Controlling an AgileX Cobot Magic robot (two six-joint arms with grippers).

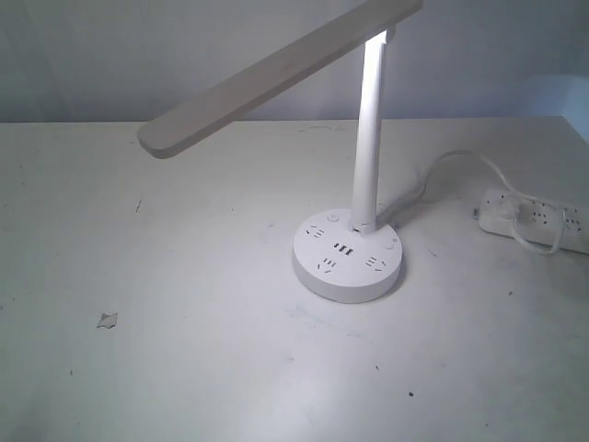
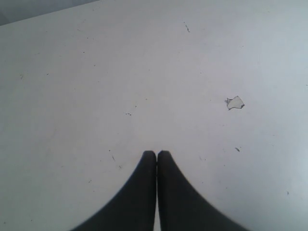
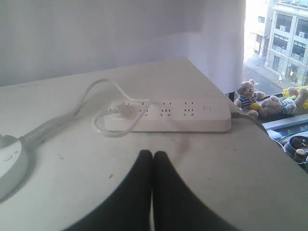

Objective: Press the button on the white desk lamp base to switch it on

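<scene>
The white desk lamp base is a thick round puck near the table's middle, with outlet slots, three dark USB ports and small round buttons on top. Its slim stem rises to a long flat head slanting left. An edge of the base shows in the right wrist view. My right gripper is shut and empty, apart from the base. Over bare table, my left gripper is shut and empty. Neither arm appears in the exterior view.
An oblong white power strip lies at the right, its looped cord running to the lamp; the strip lies ahead of my right gripper near the table's edge. A small scrap lies on the left of the table.
</scene>
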